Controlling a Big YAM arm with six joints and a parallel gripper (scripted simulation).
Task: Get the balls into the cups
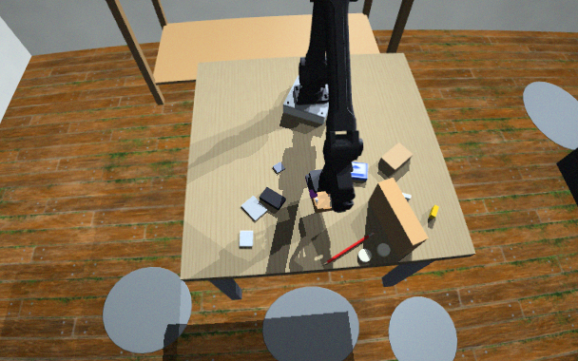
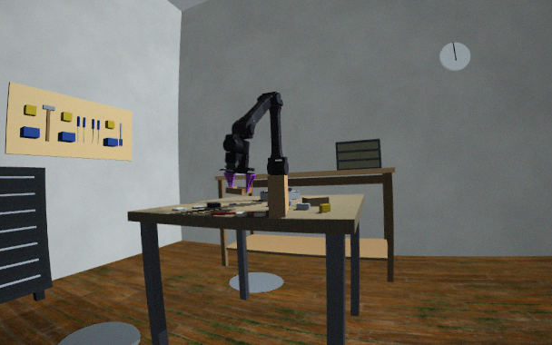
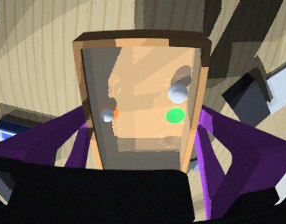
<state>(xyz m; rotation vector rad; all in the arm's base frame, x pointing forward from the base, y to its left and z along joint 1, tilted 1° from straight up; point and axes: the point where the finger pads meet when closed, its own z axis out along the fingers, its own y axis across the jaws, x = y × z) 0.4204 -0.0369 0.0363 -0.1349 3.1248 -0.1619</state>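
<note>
My gripper (image 1: pixel 324 201) (image 2: pixel 239 182) (image 3: pixel 142 110) has purple fingers and is shut on the wooden puzzle (image 1: pixel 322 200) (image 2: pixel 237 191) (image 3: pixel 147 63). It holds the puzzle above the middle of the table (image 1: pixel 235 95) (image 2: pixel 338 213). In the wrist view the puzzle is a tan board under a clear cover. The large grey ball (image 3: pixel 179 90) lies just beside the green cup (image 3: pixel 175 116), not touching its edge. The small grey ball (image 3: pixel 107 115) lies at the orange cup (image 3: pixel 111 104) on the board's left side and overlaps it.
A tall wooden block (image 1: pixel 398 216) (image 2: pixel 278 195) stands right of the gripper in the top view, with a smaller block (image 1: pixel 395 157) behind it. A red pencil (image 1: pixel 347 249), two discs (image 1: pixel 364 256), a yellow block (image 1: pixel 433 211), a blue box (image 1: pixel 359 171), a dark box (image 1: pixel 272 198) and white tiles (image 1: pixel 254 208) lie around.
</note>
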